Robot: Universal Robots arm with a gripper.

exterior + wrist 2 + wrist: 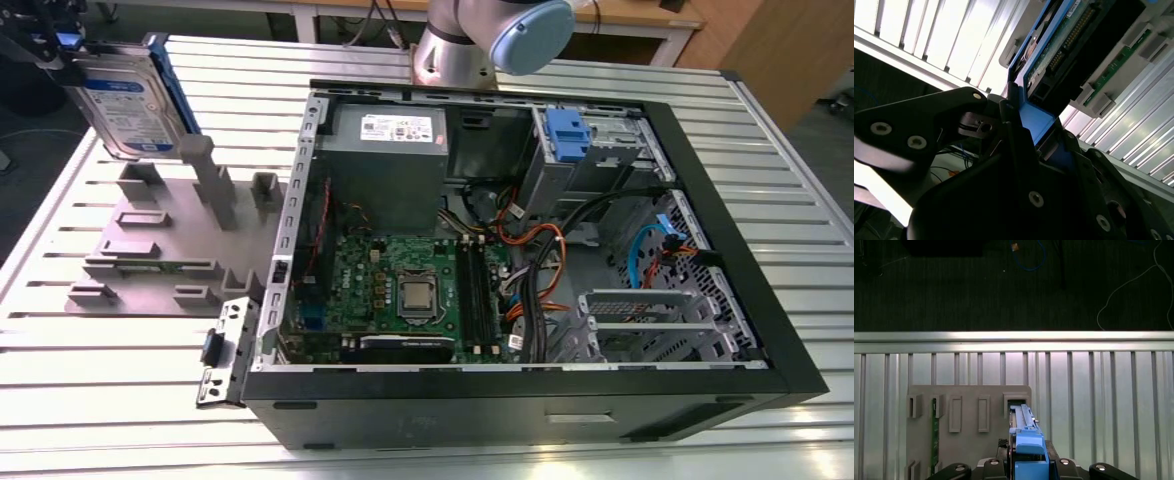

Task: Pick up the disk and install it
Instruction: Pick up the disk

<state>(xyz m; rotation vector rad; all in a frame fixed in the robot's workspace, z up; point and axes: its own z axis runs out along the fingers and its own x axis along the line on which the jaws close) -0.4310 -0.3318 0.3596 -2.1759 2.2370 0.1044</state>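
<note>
The disk (127,105), silver with a white-and-blue label and a blue bracket along its edge, hangs upright over the grey fixture plate (147,250) at the exterior view's far left. My gripper (78,58) is shut on its upper end. In the first wrist view the disk (1024,427) appears edge-on, with the blue bracket gripped between the black fingers of the gripper (1027,465) and a fixture slot (1015,402) just beyond it. The second wrist view looks along the disk's green circuit-board side (1064,45), the blue bracket (1039,120) sitting between the fingers.
The open computer case (747,250) lies on the slatted aluminium table (107,400), to the exterior view's right of the fixture. Inside are a grey power supply (387,150), a motherboard (400,290), cables and another blue-tabbed drive (567,135). A green memory stick (147,265) sits in the fixture.
</note>
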